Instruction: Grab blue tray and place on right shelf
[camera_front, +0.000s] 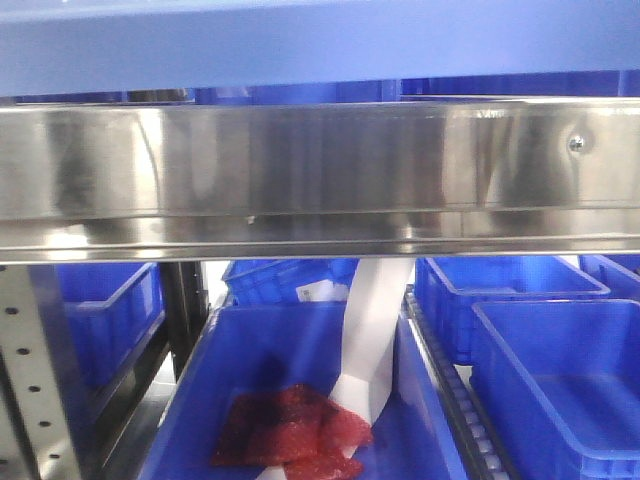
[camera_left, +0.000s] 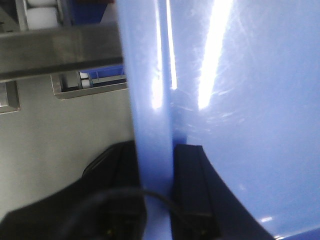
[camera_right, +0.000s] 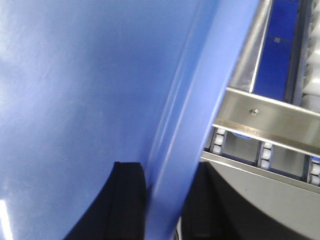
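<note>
- My left pincer (camera_left: 155, 172): both black fingers (camera_left: 189, 175) are clamped on the flared rim of the blue tray (camera_left: 250, 125), one on each face of the rim.
- My right pincer (camera_right: 162, 192): it is clamped in the same way on the tray's (camera_right: 75, 75) opposite rim, so the tray is held between my two arms.
- Blue tray (camera_front: 300, 40): glossy pale periwinkle plastic with bright streaks of reflected light. In the front view it is a blurred band across the top, just above the right shelf (camera_front: 320, 170).
- Whether the tray touches the shelf's steel front rail (camera_right: 265, 120) I cannot tell; it appears to hang close over it.
- Upright (camera_front: 20, 370): perforated grey metal at the lower left, under the rail.
- Middle bin (camera_front: 250, 340): deep dark blue, on the level below. It holds crumpled red sheets (camera_front: 290, 425) and a white strip (camera_front: 375, 320) leaning upward.
- Right-hand bin (camera_front: 600, 320): also deep dark blue, beside a roller track (camera_front: 470, 410) that separates it from the middle bin.
</note>
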